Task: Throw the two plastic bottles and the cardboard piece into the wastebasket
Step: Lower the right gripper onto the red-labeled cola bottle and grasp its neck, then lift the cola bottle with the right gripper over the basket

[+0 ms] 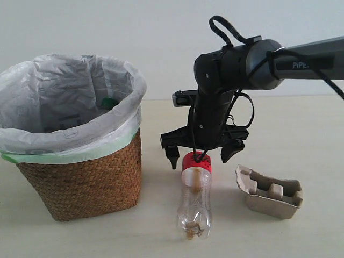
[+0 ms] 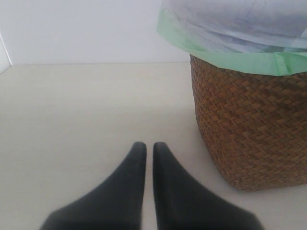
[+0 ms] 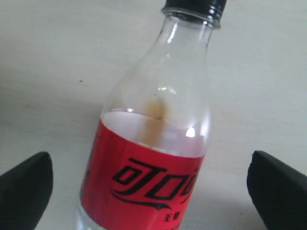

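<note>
Clear bottle (image 1: 194, 201), bumpy cardboard piece (image 1: 269, 196)

The pale counter (image 1: 301, 236) carries 3 things: the wastebasket (image 1: 80, 183) at left, 1 red-labelled bottle (image 1: 194, 204) lying on its side mid-counter, and the cardboard piece (image 1: 269, 196) at right.

It looked like a robotics lab or test room rather than a lived-in home. A dark jointed robot arm (image 1: 252, 62) with white printed lettering reached over a pale, smooth bench (image 1: 317, 156) backed by a plain white wall (image 1: 134, 27). A few throwaway things sat around its right hand (image 1: 199, 159): a bag-lined wicker wastebasket (image 1: 80, 183) off to one side, a red-labelled bottle (image 1: 194, 207) just below it, and a cardboard piece (image 1: 271, 196) near its other side.
</note>
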Motion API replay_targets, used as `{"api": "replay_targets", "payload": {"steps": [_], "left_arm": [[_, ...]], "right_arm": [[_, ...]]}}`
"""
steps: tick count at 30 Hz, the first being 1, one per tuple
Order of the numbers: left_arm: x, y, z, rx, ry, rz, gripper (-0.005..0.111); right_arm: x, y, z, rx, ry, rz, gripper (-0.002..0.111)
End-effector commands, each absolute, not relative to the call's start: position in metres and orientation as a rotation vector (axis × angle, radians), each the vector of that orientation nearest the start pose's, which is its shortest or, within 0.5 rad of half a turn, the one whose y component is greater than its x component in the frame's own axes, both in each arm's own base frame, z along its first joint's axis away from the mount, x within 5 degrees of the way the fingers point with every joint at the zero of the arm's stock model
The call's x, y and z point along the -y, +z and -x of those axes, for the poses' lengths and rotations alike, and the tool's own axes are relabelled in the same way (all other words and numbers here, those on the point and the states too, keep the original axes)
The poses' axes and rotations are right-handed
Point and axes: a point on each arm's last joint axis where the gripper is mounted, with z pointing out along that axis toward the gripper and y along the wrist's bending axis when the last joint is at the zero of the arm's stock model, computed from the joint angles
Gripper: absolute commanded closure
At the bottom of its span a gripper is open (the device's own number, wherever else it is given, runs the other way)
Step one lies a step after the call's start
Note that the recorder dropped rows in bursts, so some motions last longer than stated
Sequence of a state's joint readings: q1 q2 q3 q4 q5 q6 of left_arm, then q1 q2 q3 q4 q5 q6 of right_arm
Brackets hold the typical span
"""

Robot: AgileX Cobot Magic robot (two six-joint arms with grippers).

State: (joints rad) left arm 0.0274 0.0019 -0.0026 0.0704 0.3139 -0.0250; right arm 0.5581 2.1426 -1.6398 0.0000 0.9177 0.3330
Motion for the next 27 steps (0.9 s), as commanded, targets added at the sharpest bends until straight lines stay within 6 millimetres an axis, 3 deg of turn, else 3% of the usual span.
{"api": "replay_targets", "payload": {"steps": [1, 8, 11, 14, 21, 27], "left_arm": [[-0.003, 0.186, -0.054, -1.789, 0.059, 0.001, 0.102], [-0.003, 0.186, -0.054, -1.789, 0.059, 0.001, 0.102], [-0.003, 0.186, -0.054, -1.789, 0.059, 0.001, 0.102], [-0.003, 0.186, -0.054, -1.789, 0.059, 0.001, 0.102], [-0.003, 0.186, -0.054, -1.789, 0.059, 0.001, 0.102], [-0.003, 0.186, -0.054, -1.789, 0.059, 0.001, 0.102]], "right_arm": [[-0.236, 0.161, -0.38, -2.905, 0.14, 0.332, 0.003], [-0.237, 0.147, -0.381, -2.929, 0.122, 0.336, 0.004], [-0.237, 0.142, -0.382, -2.931, 0.12, 0.342, 0.012], [-0.238, 0.141, -0.382, -2.923, 0.123, 0.352, 0.032], [-0.238, 0.142, -0.384, -2.903, 0.128, 0.388, 0.108], [-0.238, 0.151, -0.383, -2.88, 0.136, 0.411, 0.108]]}}
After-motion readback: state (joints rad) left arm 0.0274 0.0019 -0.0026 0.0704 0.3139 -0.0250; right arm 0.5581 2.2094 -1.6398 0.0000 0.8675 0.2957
